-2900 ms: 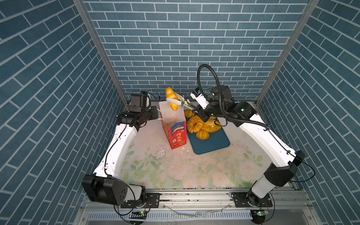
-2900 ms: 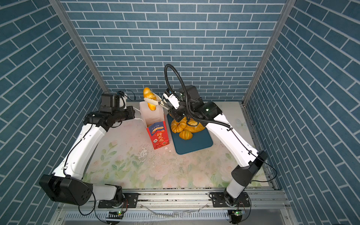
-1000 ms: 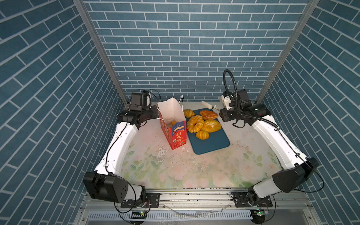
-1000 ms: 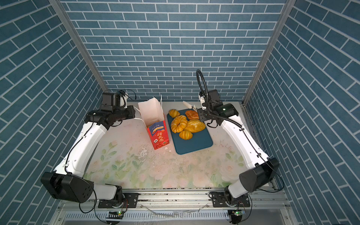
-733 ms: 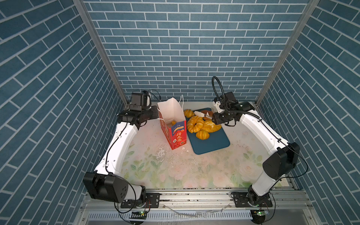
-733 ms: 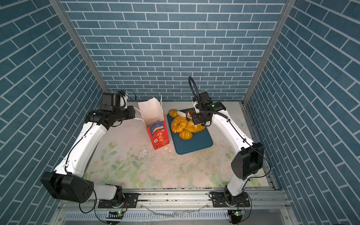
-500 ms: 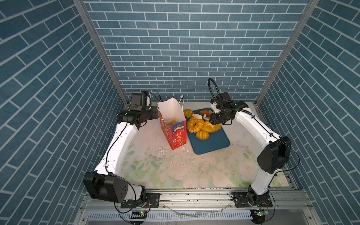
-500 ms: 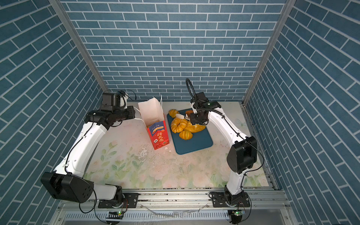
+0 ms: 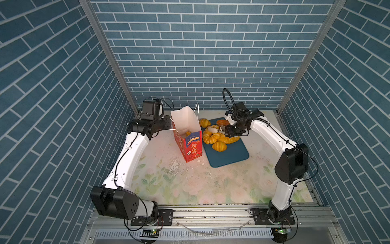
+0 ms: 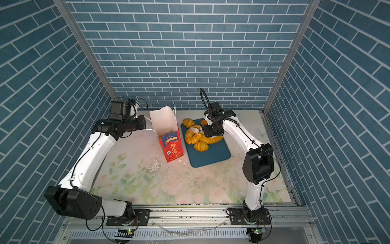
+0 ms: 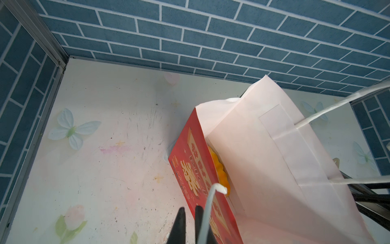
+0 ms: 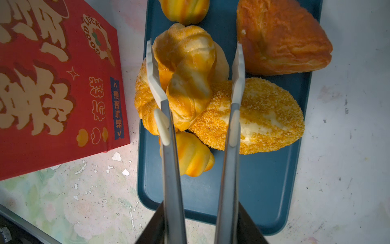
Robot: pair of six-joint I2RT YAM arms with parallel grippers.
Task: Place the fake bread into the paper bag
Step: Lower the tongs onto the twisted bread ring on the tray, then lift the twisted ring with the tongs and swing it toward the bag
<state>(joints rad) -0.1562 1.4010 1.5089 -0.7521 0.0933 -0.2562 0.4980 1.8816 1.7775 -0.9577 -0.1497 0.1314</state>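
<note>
Left fingers (image 11: 180, 224), nearly closed, pinch the bag (image 9: 191, 145) handle (image 11: 207, 207), apparently to hold its mouth open, far-centre on the bench (image 9: 190, 186). Right fingers (image 12: 247, 230) squeeze tongs (image 12: 173, 169) whose tips loosely straddle the top bread (image 12: 187, 74) on the tray (image 12: 253, 179), right of the bag.

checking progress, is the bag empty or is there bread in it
Not empty. The paper bag stands upright with its mouth open, and golden bread shows inside it. How many, cannot tell.
</note>
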